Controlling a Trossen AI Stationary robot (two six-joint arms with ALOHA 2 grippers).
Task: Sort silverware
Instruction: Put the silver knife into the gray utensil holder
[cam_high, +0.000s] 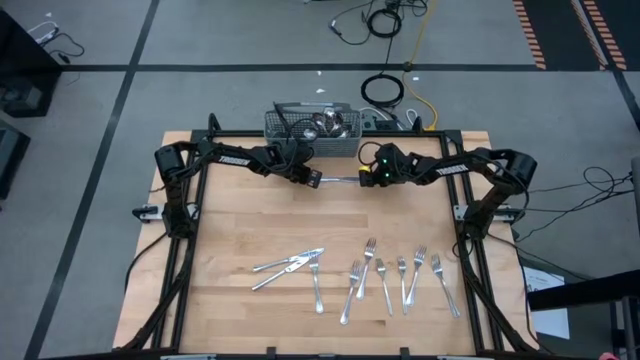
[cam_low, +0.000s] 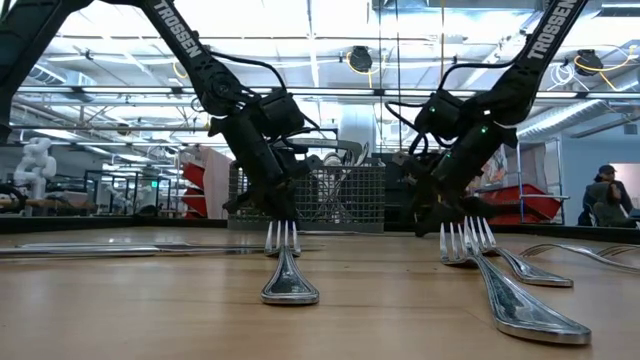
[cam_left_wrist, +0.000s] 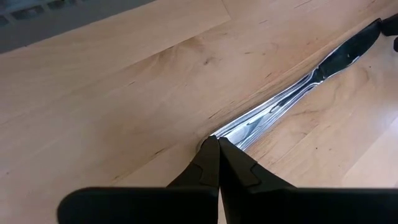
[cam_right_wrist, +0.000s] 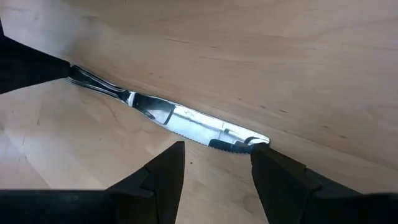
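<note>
- Table (cam_high: 240, 225) of pale wooden planks carries everything, with a dark metal frame along its edges.
- Grey wire-mesh cutlery basket (cam_high: 310, 125) stands at the middle of the far edge and holds some shiny pieces.
- Silverware lies loose along the near edge: a small cluster of shiny pieces (cam_high: 290, 266) left of centre, and a row of silver forks (cam_high: 395, 275) right of centre.
- Left gripper (cam_high: 312, 178), just in front of the basket, is clenched on one end of a slim silver table knife (cam_high: 338, 180); its wrist view shows both fingers pinched tight on the metal.
- Right gripper (cam_high: 372, 176) faces it from the other side, fingers spread and holding nothing, with the knife's rounded blade tip reaching the gap between them.
- Knife's long axis runs along the far edge, from one gripper straight toward the other, so a handover looks likely: the right arm seems only to need to close on the blade end in front of it.
</note>
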